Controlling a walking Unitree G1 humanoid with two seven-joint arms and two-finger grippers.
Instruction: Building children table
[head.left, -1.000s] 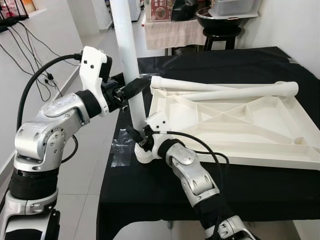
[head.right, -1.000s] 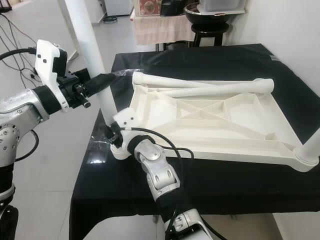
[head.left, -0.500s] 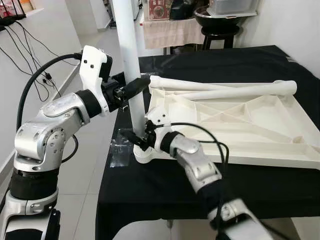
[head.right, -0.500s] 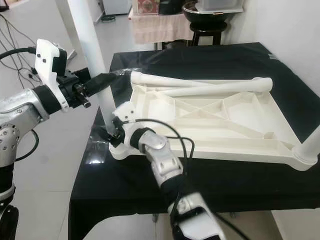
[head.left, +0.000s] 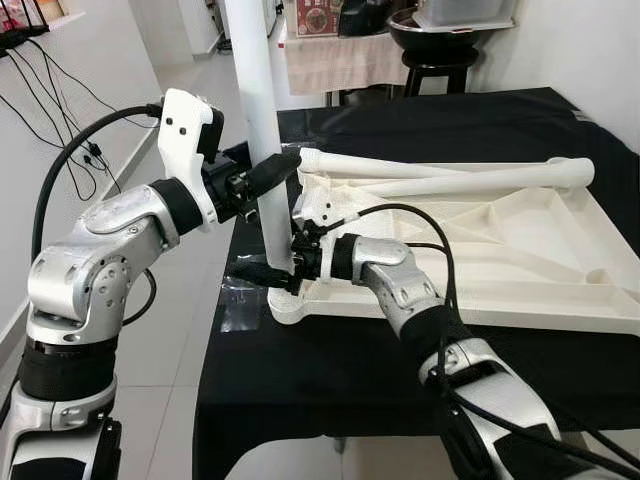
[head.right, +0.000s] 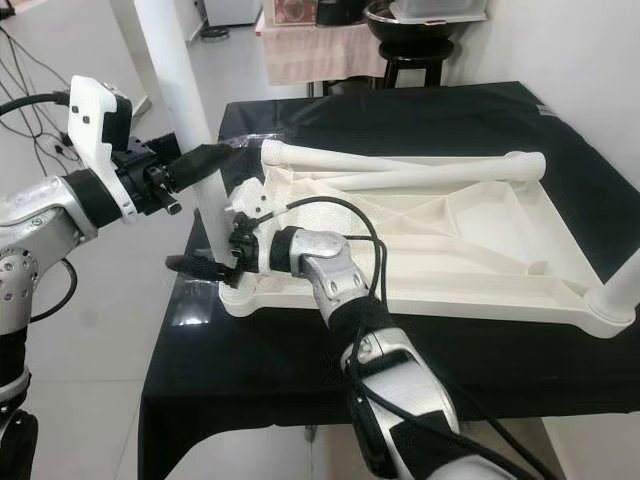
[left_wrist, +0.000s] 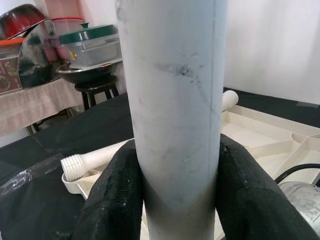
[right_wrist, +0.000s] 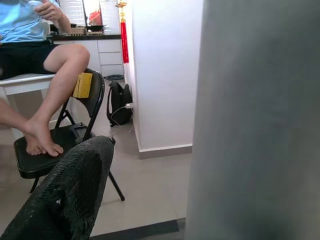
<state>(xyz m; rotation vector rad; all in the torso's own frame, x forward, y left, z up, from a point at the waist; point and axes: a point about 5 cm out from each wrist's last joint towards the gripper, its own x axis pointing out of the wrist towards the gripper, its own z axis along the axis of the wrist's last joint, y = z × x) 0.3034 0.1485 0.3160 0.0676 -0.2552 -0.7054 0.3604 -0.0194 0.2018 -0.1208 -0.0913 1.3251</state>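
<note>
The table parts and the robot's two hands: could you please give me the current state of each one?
Upright leg: standing in the tabletop's near-left corner socket.
Tabletop: upside down on the black cloth.
Two loose legs: lying across the tabletop's far side.
Left hand: shut on the upright leg.
Right hand: at the leg's base, one finger beside it.

Tabletop (head.left: 520, 260) lies upside down on the cloth-covered table (head.left: 330, 370), upright leg (head.left: 258, 140) at its near-left corner w/ left gripper (head.left: 268, 172) mid-shaft, right gripper (head.left: 262, 272) at the base, 2 loose legs (head.left: 450, 178) along far edge
</note>
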